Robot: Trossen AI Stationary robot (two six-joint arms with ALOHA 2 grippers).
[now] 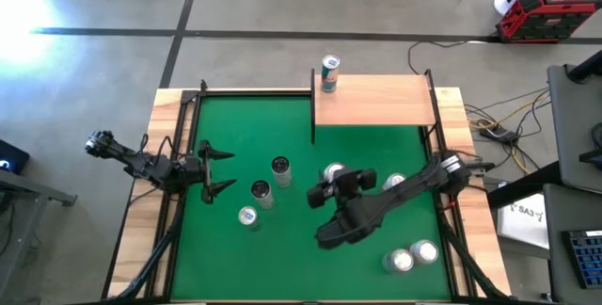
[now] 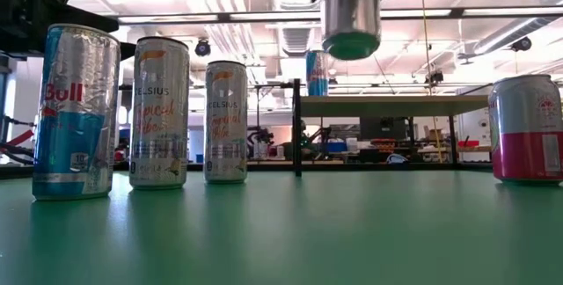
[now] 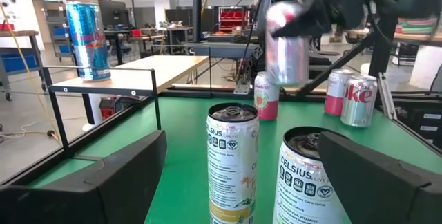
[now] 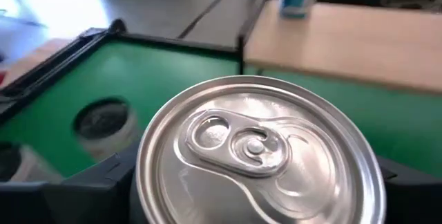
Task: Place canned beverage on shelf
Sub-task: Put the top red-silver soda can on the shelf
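My right gripper [image 1: 331, 183] is shut on a silver canned beverage [image 2: 350, 17] and holds it high above the middle of the green table. In the right wrist view the can's pull-tab top [image 4: 255, 148] fills the picture. The shelf [image 1: 376, 103], a pale-wood board on black posts, stands at the far edge, and a blue can [image 1: 329, 72] stands upright on its left corner. My left gripper [image 1: 214, 171] waits open at the table's left side, pointing level at the standing cans. My right gripper pinches the can's side wall [image 3: 298, 39] between its two fingers [image 4: 103, 182], one on either side, just below the top. The fingers slant down from the table's near right. The can hangs roughly upright, its base [image 2: 352, 46] lifted clear of the table.
Three tall cans [image 1: 261, 190] stand left of centre in front of my left gripper. A pink-and-silver can [image 1: 395, 183] stands right of centre, and two more cans [image 1: 414, 256] stand near the front right corner. Wooden rims edge the table.
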